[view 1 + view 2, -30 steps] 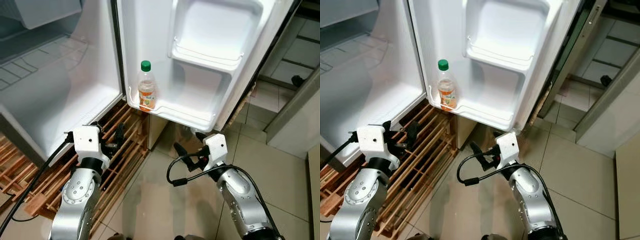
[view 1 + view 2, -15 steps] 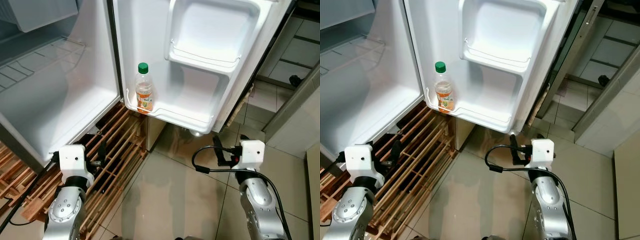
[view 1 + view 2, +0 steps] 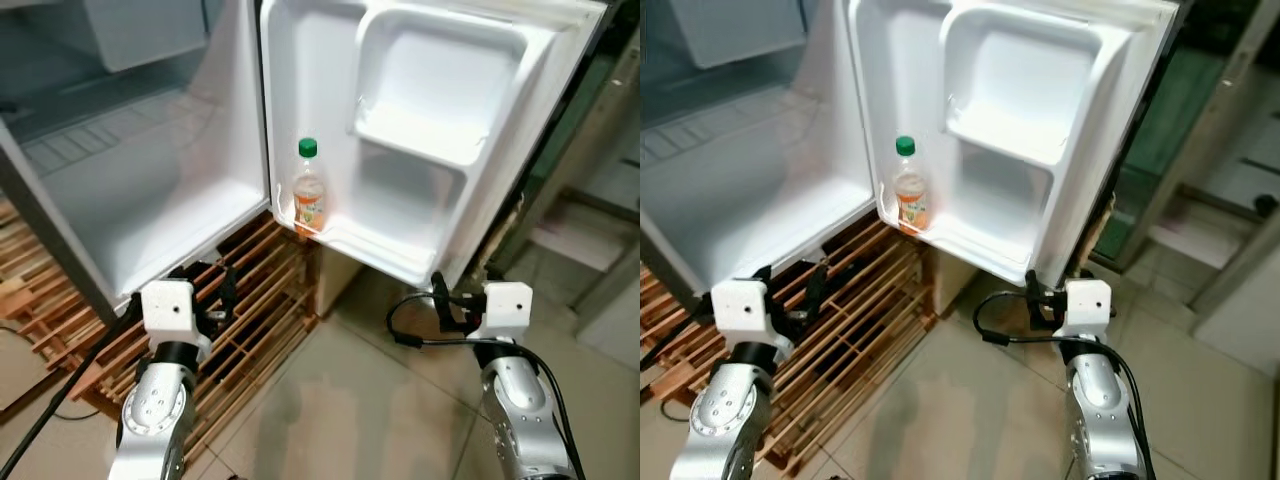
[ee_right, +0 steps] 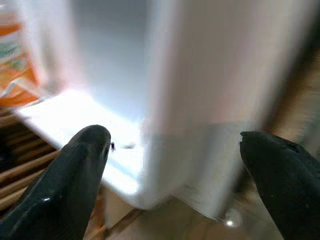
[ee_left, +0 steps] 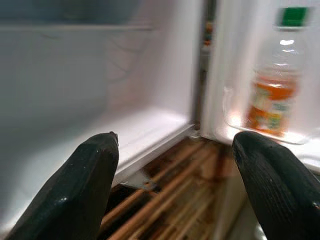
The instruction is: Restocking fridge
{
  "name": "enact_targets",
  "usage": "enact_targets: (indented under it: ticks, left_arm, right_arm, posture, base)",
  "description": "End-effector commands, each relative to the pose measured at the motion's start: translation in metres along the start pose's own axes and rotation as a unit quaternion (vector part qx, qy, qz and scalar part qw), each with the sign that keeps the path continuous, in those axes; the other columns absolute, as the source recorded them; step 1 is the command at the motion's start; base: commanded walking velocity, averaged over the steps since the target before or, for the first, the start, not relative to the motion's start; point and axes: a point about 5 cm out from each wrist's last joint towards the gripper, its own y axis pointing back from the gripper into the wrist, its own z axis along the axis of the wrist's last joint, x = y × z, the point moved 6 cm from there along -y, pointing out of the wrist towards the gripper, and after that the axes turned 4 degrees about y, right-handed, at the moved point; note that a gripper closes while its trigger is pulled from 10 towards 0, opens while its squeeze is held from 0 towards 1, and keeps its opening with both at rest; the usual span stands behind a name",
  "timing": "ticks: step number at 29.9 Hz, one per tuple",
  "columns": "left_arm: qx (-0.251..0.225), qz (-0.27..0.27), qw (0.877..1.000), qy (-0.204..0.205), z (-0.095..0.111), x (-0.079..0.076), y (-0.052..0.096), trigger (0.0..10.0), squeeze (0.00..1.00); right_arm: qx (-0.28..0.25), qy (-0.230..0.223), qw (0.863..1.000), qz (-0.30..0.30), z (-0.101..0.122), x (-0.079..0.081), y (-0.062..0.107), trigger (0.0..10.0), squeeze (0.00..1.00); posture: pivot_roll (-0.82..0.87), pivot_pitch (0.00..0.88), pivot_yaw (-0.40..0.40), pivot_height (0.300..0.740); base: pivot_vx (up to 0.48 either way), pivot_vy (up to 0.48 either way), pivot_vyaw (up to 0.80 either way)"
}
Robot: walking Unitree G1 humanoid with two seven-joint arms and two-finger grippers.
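Since the earlier frames the whole scene has shifted, which points to a move of the head camera rather than of the things; against that, the left gripper (image 3: 226,293) has been kept at much the same height before the wooden rack (image 3: 262,290), while the right gripper (image 3: 440,297) is seen raised somewhat higher under the open fridge door (image 3: 300,90).

One bottle (image 3: 309,196) with a green cap is stood upright in the lowest door shelf (image 3: 385,255), at the end nearest the hinge and the fridge interior (image 3: 140,180). It is judged to be a clear plastic bottle, partly filled with an orange drink, so moderately light and top-light. Its wall is likely thin and smooth, so it may dent or slip under a hard squeeze. The labelled middle of the body is judged the best place for a hold; the neck under the cap is narrower and less steady.

In the left wrist view the left gripper's fingers (image 5: 75,190) are spread wide with nothing between them, and the bottle is seen beyond. The right gripper's fingers (image 4: 70,180) are likewise parted wide and empty, close under the door's lower edge without clear contact.
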Motion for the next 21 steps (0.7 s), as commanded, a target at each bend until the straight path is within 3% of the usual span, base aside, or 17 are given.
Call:
enact_targets:
  ticks: [1, 5, 6, 9, 10, 12, 14, 18, 20, 21]
  left_arm:
    - [0.011, 0.004, 1.000, 0.003, -0.006, 0.003, 0.003, 10.0, 0.00]
    - [0.007, 0.011, 1.000, 0.006, -0.005, 0.004, 0.003, 10.0, 0.00]
    - [0.007, 0.005, 1.000, 0.007, -0.005, 0.001, 0.001, 10.0, 0.00]
    - [0.007, 0.000, 1.000, 0.008, -0.006, -0.001, 0.001, 10.0, 0.00]
    - [0.009, -0.004, 1.000, 0.006, -0.007, -0.002, 0.001, 10.0, 0.00]
    - [0.011, -0.005, 1.000, 0.006, -0.008, -0.003, 0.001, 10.0, 0.00]
    - [0.014, -0.007, 1.000, 0.003, -0.011, -0.003, 0.002, 10.0, 0.00]
    - [0.029, -0.011, 1.000, -0.003, -0.021, -0.004, 0.003, 10.0, 0.00]
    - [0.044, -0.015, 0.999, -0.004, -0.030, -0.005, 0.004, 10.0, 0.00]
    - [0.044, -0.015, 0.999, -0.004, -0.030, -0.005, 0.004, 10.0, 0.00]
  right_arm:
    - [-0.005, 0.000, 1.000, 0.019, 0.003, 0.009, -0.002, 10.0, 0.04]
    - [-0.003, 0.001, 0.999, 0.041, -0.001, 0.017, 0.002, 10.0, 0.03]
    - [0.008, 0.014, 0.994, 0.108, -0.012, 0.034, 0.015, 10.0, 0.01]
    - [0.021, 0.027, 0.988, 0.152, -0.023, 0.043, 0.027, 10.0, 0.01]
    - [0.072, 0.030, 0.983, 0.166, -0.054, 0.038, 0.039, 10.0, 0.00]
    - [0.094, 0.033, 0.981, 0.167, -0.067, 0.034, 0.045, 10.0, 0.00]
    - [0.151, 0.033, 0.974, 0.167, -0.096, 0.025, 0.055, 10.0, 0.00]
    - [0.212, 0.022, 0.966, 0.148, -0.119, 0.012, 0.066, 10.0, 0.00]
    - [0.270, 0.043, 0.955, 0.114, -0.139, -0.009, 0.076, 10.0, 0.00]
    - [0.270, 0.043, 0.955, 0.114, -0.139, -0.009, 0.076, 10.0, 0.00]
  posture:
    - [-0.05, 0.000, -0.019, 0.740]
    - [-0.06, 0.000, -0.018, 0.740]
    - [-0.06, 0.000, -0.016, 0.740]
    - [-0.06, 0.000, -0.016, 0.740]
    - [-0.06, 0.000, -0.012, 0.740]
    - [-0.06, 0.000, -0.012, 0.740]
    - [-0.07, 0.000, -0.012, 0.740]
    - [-0.07, 0.000, -0.007, 0.740]
    - [-0.07, 0.000, -0.005, 0.740]
    - [-0.07, 0.000, -0.005, 0.740]
  base:
    - [0.394, -0.270, 0.78]
    - [0.098, -0.068, 0.78]
    - [0.000, 0.000, 0.00]
    - [0.000, 0.000, 0.00]
    - [0.000, 0.000, 0.00]
    - [0.000, 0.000, 0.00]
    - [0.000, 0.000, 0.00]
    - [0.000, 0.000, 0.00]
    - [0.000, 0.000, 0.00]
    - [0.000, 0.000, 0.00]
